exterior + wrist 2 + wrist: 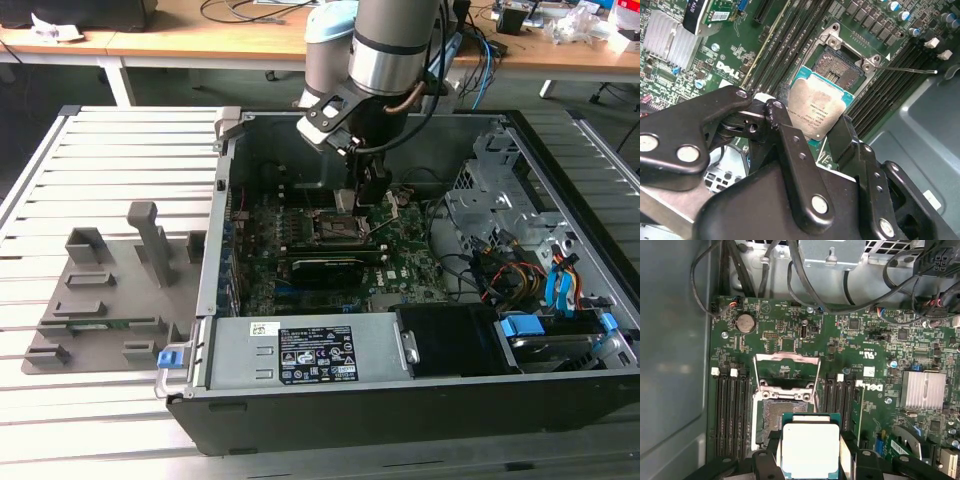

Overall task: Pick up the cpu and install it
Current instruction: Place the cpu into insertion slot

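Observation:
The cpu (816, 111), a flat square chip with a pale silver top and a thin green rim, sits between my gripper's two black fingers (785, 137); the gripper (815, 134) is shut on it. In the first wrist view the cpu (810, 447) hangs just in front of the open motherboard socket (782, 415), whose metal load plate (787, 371) is flipped up. The socket's bare contact field (840, 65) shows beyond the chip. In the exterior view the gripper (365, 195) reaches down inside the open computer case (330, 350), just above the socket (335, 228).
Black memory slots (730, 410) flank the socket on both sides. A finned silver heatsink (922, 389) and loose cables (805, 285) lie nearby. A grey fixture tray (110, 290) rests on the slatted table at the exterior view's left. A drive cage (500, 200) fills the case's other end.

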You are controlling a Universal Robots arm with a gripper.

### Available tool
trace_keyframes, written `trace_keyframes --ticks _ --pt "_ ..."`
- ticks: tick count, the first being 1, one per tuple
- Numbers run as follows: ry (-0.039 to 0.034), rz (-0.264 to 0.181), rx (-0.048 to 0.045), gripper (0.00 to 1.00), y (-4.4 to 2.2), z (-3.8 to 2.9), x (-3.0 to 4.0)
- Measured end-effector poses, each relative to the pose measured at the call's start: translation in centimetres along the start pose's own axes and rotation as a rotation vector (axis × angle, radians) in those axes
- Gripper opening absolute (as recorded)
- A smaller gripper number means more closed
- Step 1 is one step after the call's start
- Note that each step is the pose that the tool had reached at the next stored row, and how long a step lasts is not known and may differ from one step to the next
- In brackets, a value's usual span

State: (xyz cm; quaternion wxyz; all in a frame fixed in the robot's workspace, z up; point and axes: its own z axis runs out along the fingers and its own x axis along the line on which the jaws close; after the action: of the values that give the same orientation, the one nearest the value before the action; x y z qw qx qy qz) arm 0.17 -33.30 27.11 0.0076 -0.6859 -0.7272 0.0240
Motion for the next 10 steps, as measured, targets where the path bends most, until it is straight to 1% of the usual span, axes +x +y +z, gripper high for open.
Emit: trace_keyframes --ticks 2,10 --pt "-0.0001 0.000 0.0000 0.55 0.01 0.14 0.00" --pt "0.0000 0.000 0.0000 0.55 0.05 1.11 0.03"
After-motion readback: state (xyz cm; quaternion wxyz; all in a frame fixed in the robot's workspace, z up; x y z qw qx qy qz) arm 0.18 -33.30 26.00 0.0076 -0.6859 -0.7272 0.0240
